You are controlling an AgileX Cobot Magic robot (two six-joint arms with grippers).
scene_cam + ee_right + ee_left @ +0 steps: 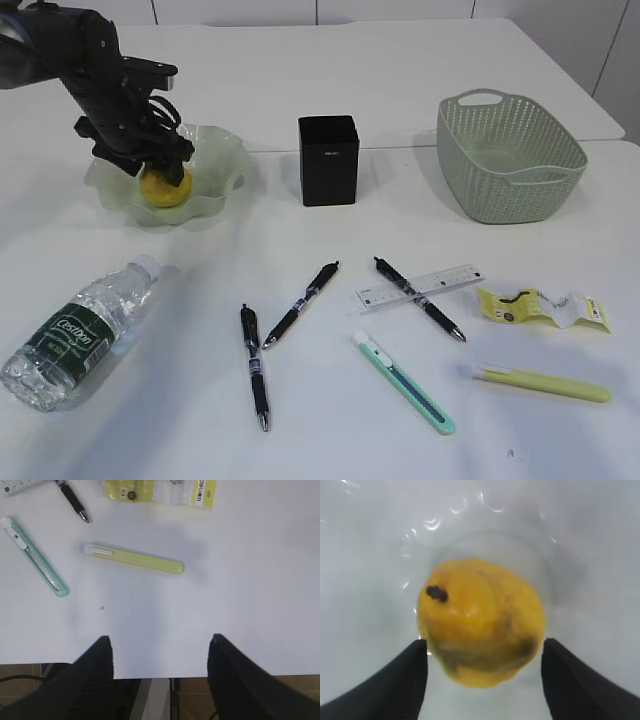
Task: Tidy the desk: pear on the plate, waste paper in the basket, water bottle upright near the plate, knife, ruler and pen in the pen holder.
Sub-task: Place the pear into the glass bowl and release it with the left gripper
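Observation:
The yellow pear (165, 190) (480, 625) lies in the pale green plate (225, 160) (370, 555) at the back left. My left gripper (160, 170) (485, 642) is open, one finger on each side of the pear. The water bottle (80, 330) lies on its side at the front left. The black pen holder (328, 160) and green basket (510, 155) stand at the back. The ruler (420, 288), waste paper (545, 307) (160, 490), teal knife (405, 383) (35, 557) and three black pens (255, 365) lie on the desk. My right gripper (160, 640) hangs open over the desk's front edge.
A yellow-green knife (545, 383) (135, 559) lies at the front right, beyond my right gripper. One pen (420, 298) (75, 502) crosses the ruler (20, 486). The desk's front edge (160, 664) runs under my right fingers.

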